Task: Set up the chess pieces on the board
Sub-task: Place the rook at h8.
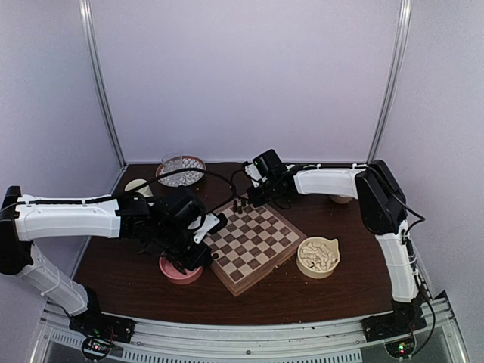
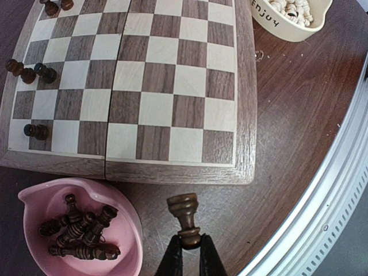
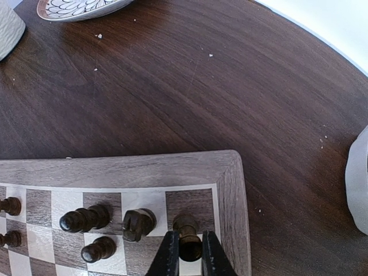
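The board (image 1: 257,243) lies in the middle of the table, with a few dark chess pieces (image 1: 240,206) at its far corner. My right gripper (image 3: 188,248) is shut on a dark piece (image 3: 187,227) that stands on the corner square of the board (image 3: 172,169), beside a knight (image 3: 138,223) and other dark pieces (image 3: 86,218). My left gripper (image 2: 190,244) is shut on the top of a dark piece (image 2: 184,211) above the bare table, between the pink bowl (image 2: 123,215) and the board's edge (image 2: 172,171).
The pink bowl (image 1: 171,268) holds several dark pieces (image 2: 80,230). A cream bowl (image 1: 318,258) of white pieces sits right of the board. A patterned dish (image 1: 181,169) stands at the back left. The metal table edge (image 2: 322,195) runs close by the left gripper.
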You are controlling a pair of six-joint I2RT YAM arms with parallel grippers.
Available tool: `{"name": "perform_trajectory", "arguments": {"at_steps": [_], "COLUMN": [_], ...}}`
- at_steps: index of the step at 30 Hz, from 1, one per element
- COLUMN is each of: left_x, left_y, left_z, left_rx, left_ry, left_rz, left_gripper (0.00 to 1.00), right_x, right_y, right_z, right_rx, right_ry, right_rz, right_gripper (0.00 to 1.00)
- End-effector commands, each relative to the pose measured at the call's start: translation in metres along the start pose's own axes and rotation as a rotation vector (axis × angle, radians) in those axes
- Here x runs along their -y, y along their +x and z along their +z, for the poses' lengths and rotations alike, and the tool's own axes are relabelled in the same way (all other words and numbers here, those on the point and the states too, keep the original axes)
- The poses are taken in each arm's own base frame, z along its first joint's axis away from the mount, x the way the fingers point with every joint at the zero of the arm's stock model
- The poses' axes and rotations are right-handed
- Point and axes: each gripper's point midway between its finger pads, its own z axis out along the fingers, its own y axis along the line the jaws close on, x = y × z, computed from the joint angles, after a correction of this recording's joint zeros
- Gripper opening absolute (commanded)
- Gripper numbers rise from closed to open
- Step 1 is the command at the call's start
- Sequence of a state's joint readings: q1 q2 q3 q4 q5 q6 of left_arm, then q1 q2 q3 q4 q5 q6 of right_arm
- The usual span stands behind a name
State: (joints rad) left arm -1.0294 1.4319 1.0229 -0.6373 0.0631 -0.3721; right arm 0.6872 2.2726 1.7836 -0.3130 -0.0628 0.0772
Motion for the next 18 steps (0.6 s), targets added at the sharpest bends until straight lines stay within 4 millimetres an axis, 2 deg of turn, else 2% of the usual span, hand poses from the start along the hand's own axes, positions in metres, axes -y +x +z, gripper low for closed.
{"name": "perform_trajectory", "arguments": {"at_steps": [1, 18], "left_x": [-0.0004, -0.0005], "left_y": [-0.0034, -0.0026], "left_z": [-0.0002, 0.0048], "left_rx": [0.021, 0.012], "left_ry": [-0.004, -0.004], "left_rz": [0.016, 0.016], "left_gripper": [0.0, 0.0], "right_x": [0.0071, 0.0077], "right_y": [-0.0085, -0.009], "right_z": [0.0047, 0.0109], "right_rx": [0.017, 0.012], "right_ry": [0.031, 0.033], "right_rz": [-0.002, -0.009], "right_gripper": [0.08, 0.09]}}
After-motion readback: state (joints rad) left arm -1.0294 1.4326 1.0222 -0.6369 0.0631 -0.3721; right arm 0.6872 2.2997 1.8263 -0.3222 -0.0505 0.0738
